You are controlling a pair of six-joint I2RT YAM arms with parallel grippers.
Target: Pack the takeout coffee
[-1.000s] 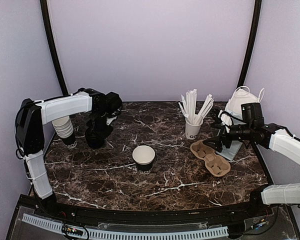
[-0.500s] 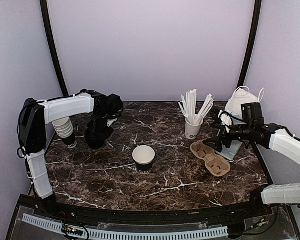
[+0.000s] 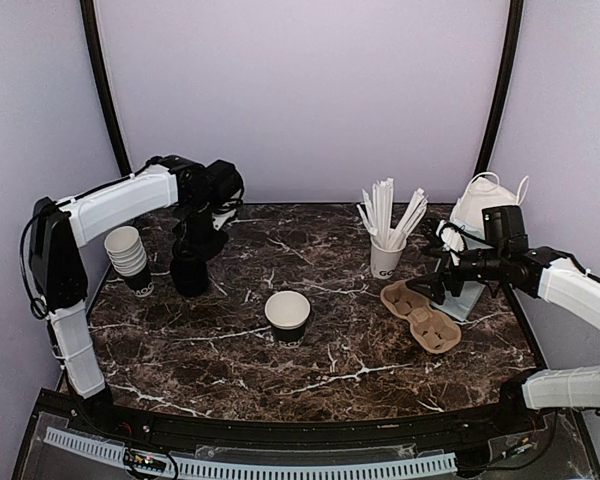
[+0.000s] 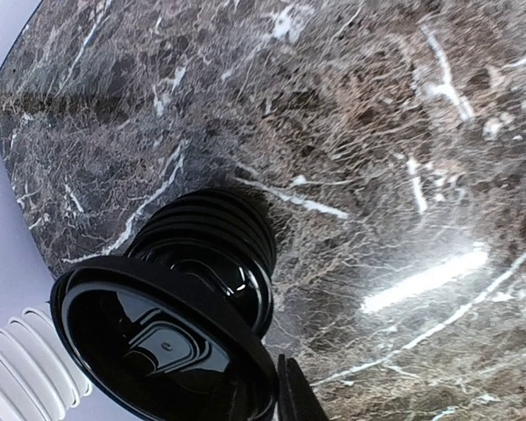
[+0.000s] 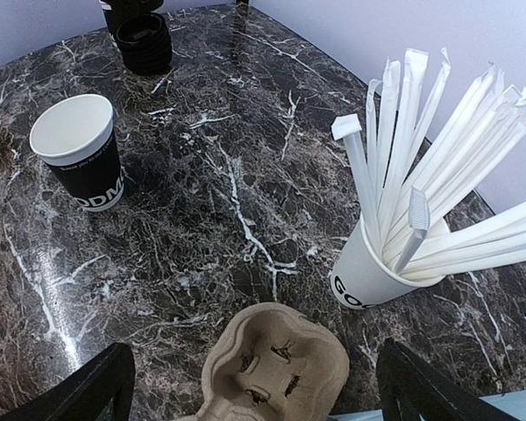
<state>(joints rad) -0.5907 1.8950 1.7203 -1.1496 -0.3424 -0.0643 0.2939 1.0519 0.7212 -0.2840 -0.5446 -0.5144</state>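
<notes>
Raised since a moment ago, the left gripper (image 3: 193,243) hangs above the stack of black lids (image 3: 188,275), clenched on one round black plastic lid (image 4: 158,342). The dark paper takeout coffee cup (image 3: 287,315) stands uncovered mid-way across the dark marble table (image 3: 360,355). The right gripper (image 3: 432,288) is spread wide above the brown pulp cup carrier (image 3: 422,317).

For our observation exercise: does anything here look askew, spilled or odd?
Nothing spilled. One black lid hangs tilted over the lid stack, pinched by the left gripper; the dark paper cup mid-table stands lidless.
</notes>
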